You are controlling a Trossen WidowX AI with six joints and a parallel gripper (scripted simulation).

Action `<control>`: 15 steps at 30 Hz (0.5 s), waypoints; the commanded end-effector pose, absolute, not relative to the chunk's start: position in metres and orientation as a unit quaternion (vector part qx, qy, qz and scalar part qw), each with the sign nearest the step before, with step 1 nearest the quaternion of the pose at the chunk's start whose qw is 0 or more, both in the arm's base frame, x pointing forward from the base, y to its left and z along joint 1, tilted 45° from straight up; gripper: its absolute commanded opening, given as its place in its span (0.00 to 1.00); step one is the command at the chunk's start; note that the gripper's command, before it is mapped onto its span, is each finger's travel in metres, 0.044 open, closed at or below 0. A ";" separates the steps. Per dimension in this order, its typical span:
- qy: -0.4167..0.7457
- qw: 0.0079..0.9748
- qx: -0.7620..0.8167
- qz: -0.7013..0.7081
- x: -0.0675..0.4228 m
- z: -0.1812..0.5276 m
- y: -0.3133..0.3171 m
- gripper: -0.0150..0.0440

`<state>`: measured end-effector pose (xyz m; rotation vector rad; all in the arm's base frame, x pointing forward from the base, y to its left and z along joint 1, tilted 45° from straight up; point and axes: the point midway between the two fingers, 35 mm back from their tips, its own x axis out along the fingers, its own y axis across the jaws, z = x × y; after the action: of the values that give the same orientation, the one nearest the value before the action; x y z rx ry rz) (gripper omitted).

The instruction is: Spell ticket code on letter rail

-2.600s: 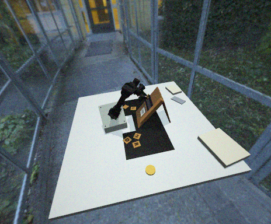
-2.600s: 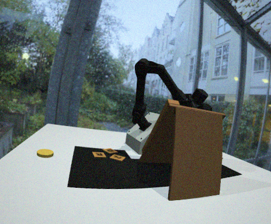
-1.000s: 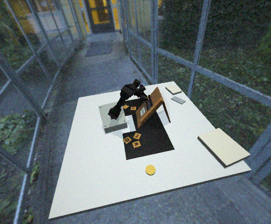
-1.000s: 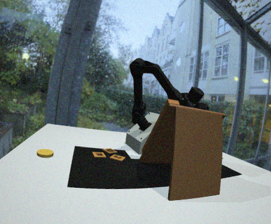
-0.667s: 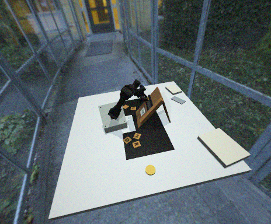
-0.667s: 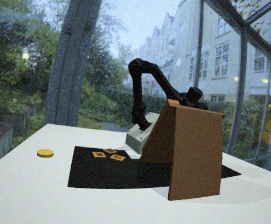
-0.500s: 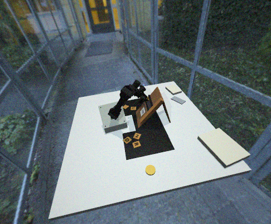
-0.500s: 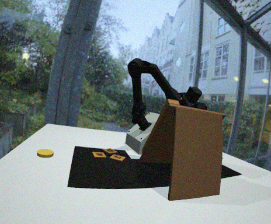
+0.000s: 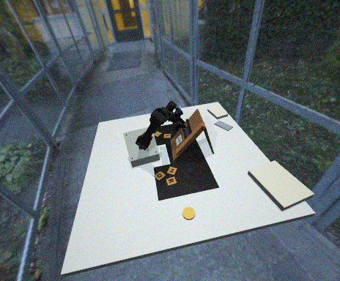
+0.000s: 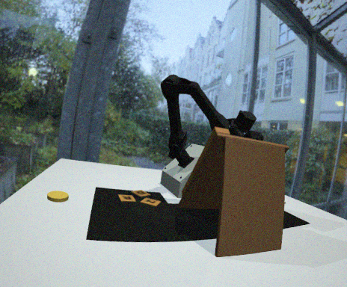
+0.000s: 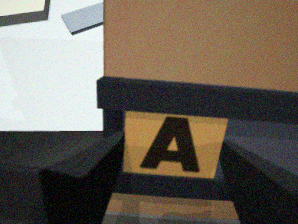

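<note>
My gripper (image 11: 172, 143) (image 9: 185, 125) is shut on an orange tile (image 11: 206, 137) with a black A, which reads upright. The tile sits between the rail's upper and lower dark lips, near the left end of the upper lip (image 11: 200, 99). The brown board (image 9: 196, 121) (image 11: 200, 40) leans back; the exterior view shows its rear and side. Its ticket (image 9: 179, 139) is too small to read. Loose on the mat lie a D tile (image 9: 160, 175), an R tile (image 9: 171, 181) and an N or Z tile (image 9: 172, 170). Two more tiles (image 9: 157, 134) (image 9: 167, 135) lie behind, letters unclear.
A black mat (image 9: 195, 179) (image 10: 131, 224) lies under the board. The arm stands on a grey box (image 10: 174, 181). A yellow disc (image 9: 188, 213) (image 10: 57, 196) is near the front edge. A cream book (image 9: 281, 184), a smaller cream block (image 9: 217, 112) and a grey slab (image 9: 223, 125) (image 11: 82, 19) lie right.
</note>
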<state>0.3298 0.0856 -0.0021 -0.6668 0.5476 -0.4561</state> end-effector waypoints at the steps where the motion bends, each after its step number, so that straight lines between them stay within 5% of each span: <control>1: 0.266 0.882 -0.323 -0.217 0.327 -0.002 0.082 0.25; 15: 0.266 0.882 -0.324 -0.217 0.326 0.003 0.077 0.25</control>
<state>0.3279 0.0793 0.0036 -0.6675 0.5479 -0.4564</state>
